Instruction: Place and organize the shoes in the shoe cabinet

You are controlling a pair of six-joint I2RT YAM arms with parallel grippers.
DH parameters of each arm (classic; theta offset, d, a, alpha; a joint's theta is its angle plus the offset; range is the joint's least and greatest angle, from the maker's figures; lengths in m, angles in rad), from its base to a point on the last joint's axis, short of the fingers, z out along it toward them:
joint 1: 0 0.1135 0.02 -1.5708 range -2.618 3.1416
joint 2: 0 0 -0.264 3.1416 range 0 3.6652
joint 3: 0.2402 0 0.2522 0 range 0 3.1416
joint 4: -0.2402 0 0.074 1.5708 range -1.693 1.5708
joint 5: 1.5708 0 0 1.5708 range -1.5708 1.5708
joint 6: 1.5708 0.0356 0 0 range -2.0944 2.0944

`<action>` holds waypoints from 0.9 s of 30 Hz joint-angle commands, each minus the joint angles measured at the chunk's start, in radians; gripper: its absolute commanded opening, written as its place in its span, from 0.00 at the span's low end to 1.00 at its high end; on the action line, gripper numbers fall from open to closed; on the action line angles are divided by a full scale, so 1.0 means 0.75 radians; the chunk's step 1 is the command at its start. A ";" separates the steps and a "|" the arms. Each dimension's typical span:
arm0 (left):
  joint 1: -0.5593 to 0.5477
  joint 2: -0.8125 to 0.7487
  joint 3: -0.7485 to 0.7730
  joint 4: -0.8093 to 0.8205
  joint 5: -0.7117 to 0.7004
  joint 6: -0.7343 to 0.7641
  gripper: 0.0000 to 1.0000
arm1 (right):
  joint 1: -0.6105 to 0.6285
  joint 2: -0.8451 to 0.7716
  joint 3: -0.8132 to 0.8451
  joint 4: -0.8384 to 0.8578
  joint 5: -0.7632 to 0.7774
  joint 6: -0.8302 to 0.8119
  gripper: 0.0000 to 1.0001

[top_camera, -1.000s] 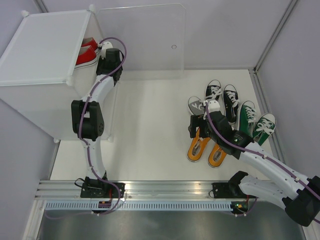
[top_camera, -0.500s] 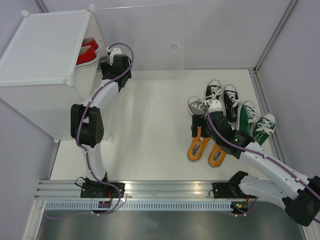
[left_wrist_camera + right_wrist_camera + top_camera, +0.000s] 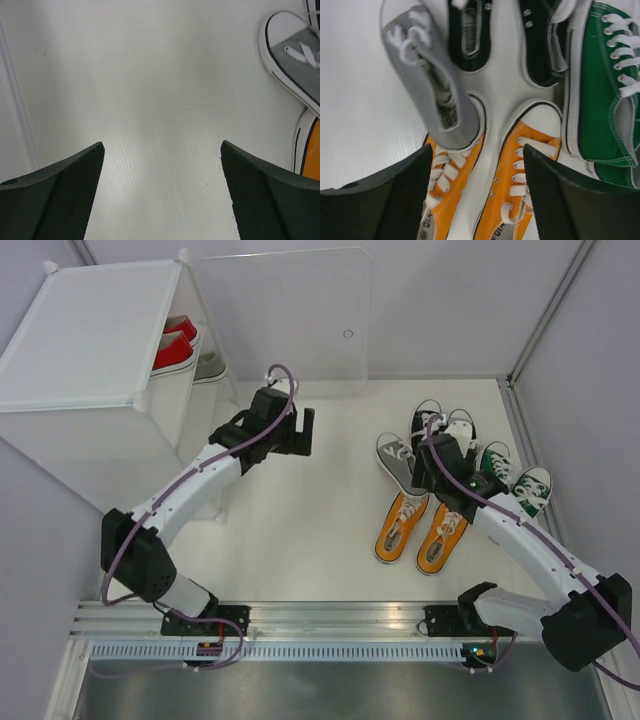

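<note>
The shoe cabinet (image 3: 90, 340) stands at the far left with its clear door (image 3: 290, 320) swung open. A red pair (image 3: 172, 348) and one grey shoe (image 3: 208, 366) sit inside it. On the table at the right lie a grey shoe (image 3: 395, 460), a black pair (image 3: 445, 425), a green pair (image 3: 512, 475) and an orange pair (image 3: 420, 530). My left gripper (image 3: 300, 435) is open and empty over bare table (image 3: 162, 190). My right gripper (image 3: 428, 472) is open and empty above the orange pair (image 3: 477, 190), with the grey shoe (image 3: 432, 95) just ahead of it.
The grey shoe's toe (image 3: 295, 55) and an orange toe (image 3: 310, 150) show at the right edge of the left wrist view. Walls close in at the back and right. A metal rail (image 3: 320, 625) runs along the near edge.
My left arm has pulled away from the cabinet and swung right over the middle of the table; a grey shoe now shows inside the cabinet. My right gripper has shifted right and back over the shoes.
</note>
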 commanded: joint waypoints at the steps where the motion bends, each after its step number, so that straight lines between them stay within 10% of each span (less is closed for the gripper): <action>1: 0.019 -0.181 -0.143 -0.106 0.162 -0.021 1.00 | -0.158 0.058 0.085 -0.005 -0.077 0.011 0.75; 27: 0.021 -0.781 -0.696 -0.037 -0.061 0.149 1.00 | -0.302 0.700 0.298 0.184 -0.506 -0.199 0.42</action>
